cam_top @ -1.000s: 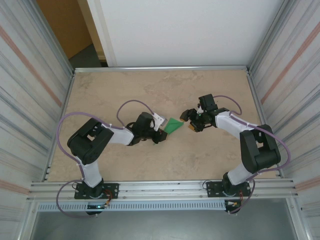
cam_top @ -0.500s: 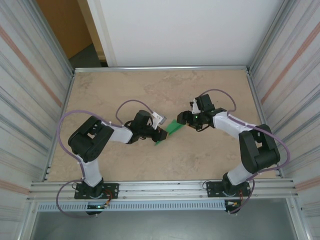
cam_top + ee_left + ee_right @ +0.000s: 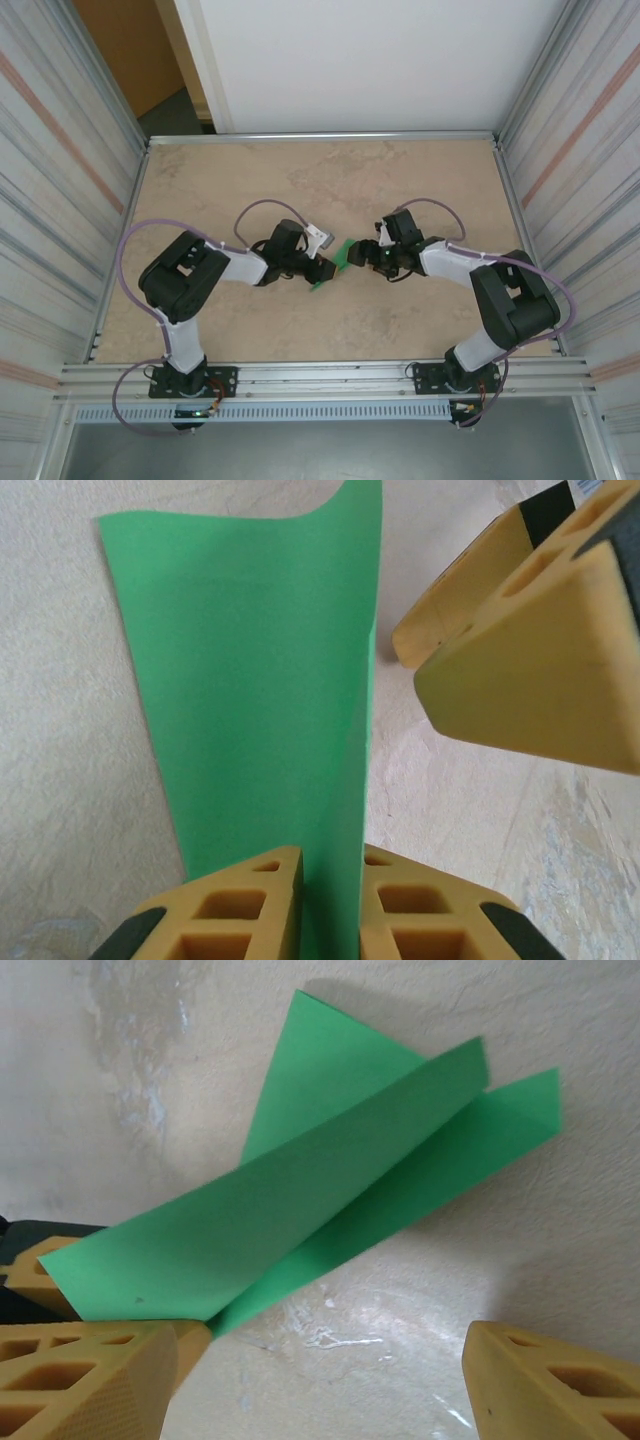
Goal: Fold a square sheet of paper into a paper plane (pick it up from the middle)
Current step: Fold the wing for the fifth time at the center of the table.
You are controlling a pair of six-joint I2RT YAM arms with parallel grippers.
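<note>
The beige, mottled table point(image 3: 330, 180) sits in an aluminium frame, with ribbed metal walls point(image 3: 60, 150) at both sides, a white panel point(image 3: 370, 60) behind and a brown door point(image 3: 115, 50) at the far left. The folded green paper point(image 3: 343, 254) is mid-table between the arms, its flaps splayed and its long axis slanting from near-left to far-right. The left tool point(image 3: 327, 268) is clenched on its near end, and the right tool point(image 3: 368, 254) is released, fingers wide apart at the far end.
</note>
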